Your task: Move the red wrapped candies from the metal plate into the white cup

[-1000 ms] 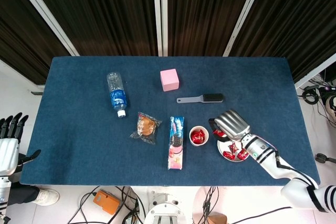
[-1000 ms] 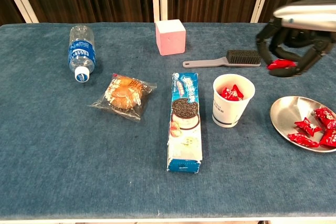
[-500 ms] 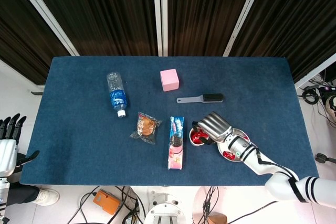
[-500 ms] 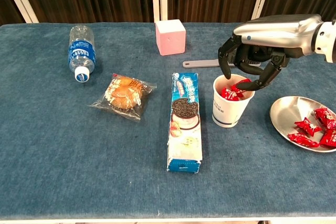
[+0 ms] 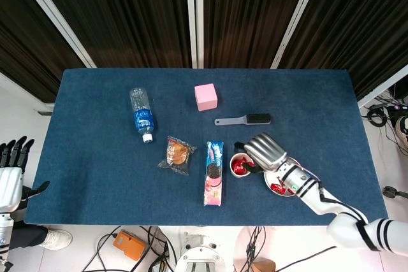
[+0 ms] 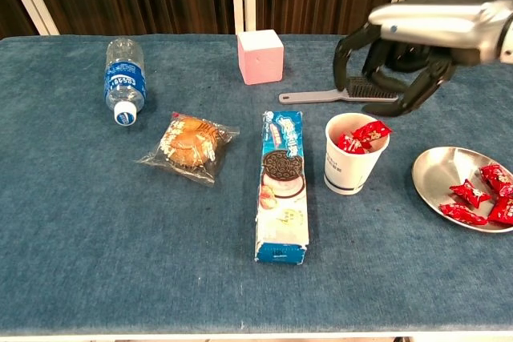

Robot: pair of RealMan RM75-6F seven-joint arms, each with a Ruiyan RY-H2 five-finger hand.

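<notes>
Right hand (image 6: pixel 393 70) hangs open above the cup (image 6: pixel 355 155), its fingers spread and curled downward with nothing between them. Half a second ago those fingers were down at the rim with a candy pinched; now they have lifted clear, and that candy (image 6: pixel 370 130) lies on top of the heap in the cup, poking just over the rim. So this delivery looks done, and the hand is free for another trip.

Left to right: the left hand (image 5: pixel 13 173) waits off the counter's left edge, fingers straight and empty. On the counter (image 6: pixel 96 230) lie a bottle (image 6: pixel 124 79), a wrapped bun (image 6: pixel 186 143), a pink cube (image 6: pixel 260 56), a cookie box (image 6: pixel 282 187) and a brush (image 6: pixel 345 92), none moved. The cup stands just right of the box. Further right, near the counter's edge, the plate (image 6: pixel 437 186) holds more candies (image 6: pixel 481 195), bunched at its right side. These are what remains of the task.
</notes>
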